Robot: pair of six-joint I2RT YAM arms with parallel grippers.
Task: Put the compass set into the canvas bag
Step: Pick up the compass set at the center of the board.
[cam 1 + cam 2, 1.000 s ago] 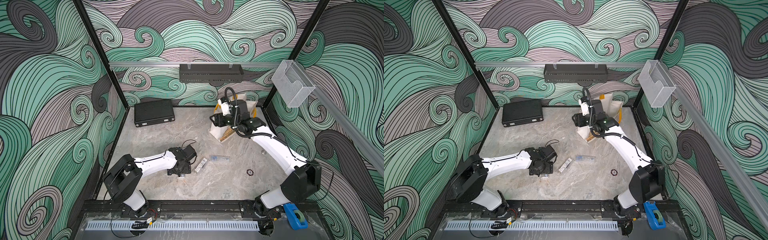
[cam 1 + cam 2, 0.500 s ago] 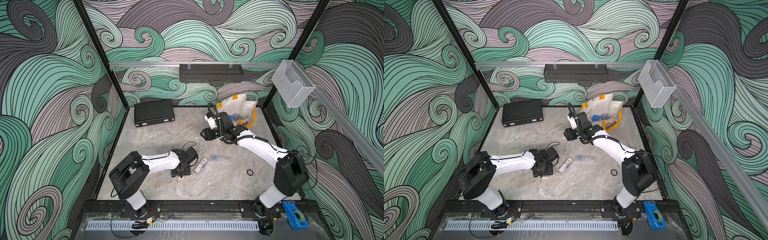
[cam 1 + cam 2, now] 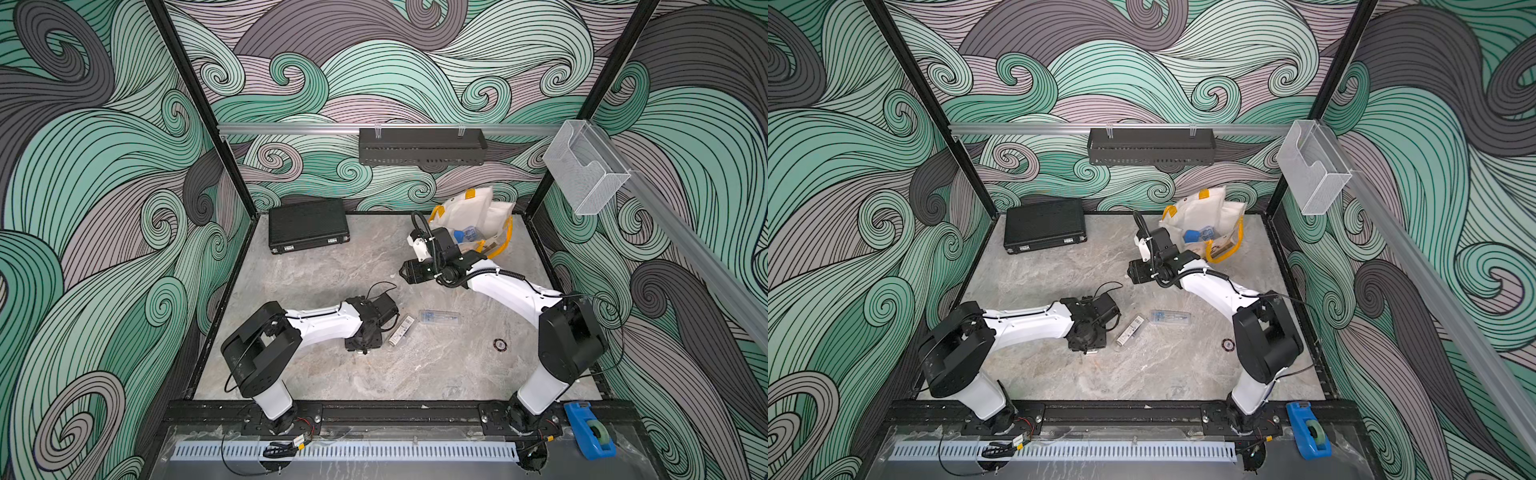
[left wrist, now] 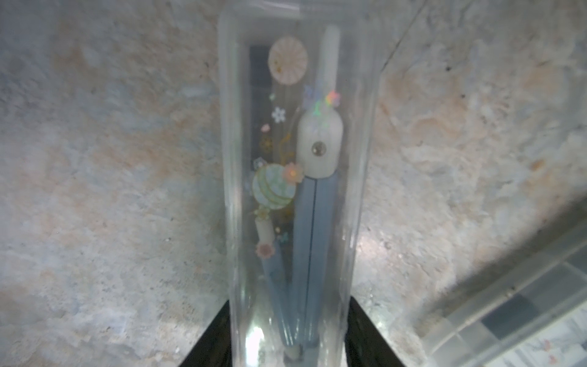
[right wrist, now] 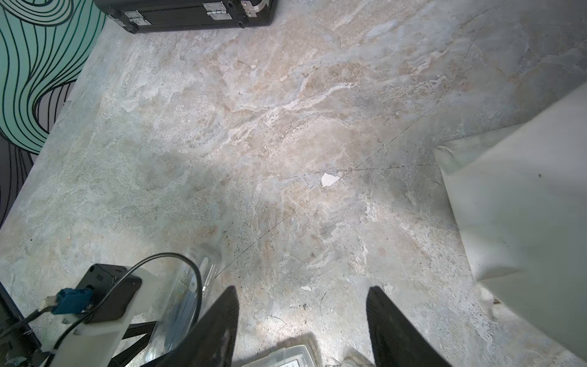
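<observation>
The left gripper (image 4: 289, 300) is drawing its fingers in to clamp the near end of the compass set (image 4: 295, 190), a clear case lying flat on the table (image 4: 111, 190) at the centre of the left wrist view. The right gripper (image 5: 301, 289), fingers apart and empty, has pulled back from the canvas bag (image 3: 467, 212), which gapes open at the upper right of the table in a top view. The grip is not yet made; lift and carry remain.

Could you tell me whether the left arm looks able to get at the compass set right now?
Likely yes: the left gripper straddles the compass set, with its fingers beside both long sides and nothing in between.
</observation>
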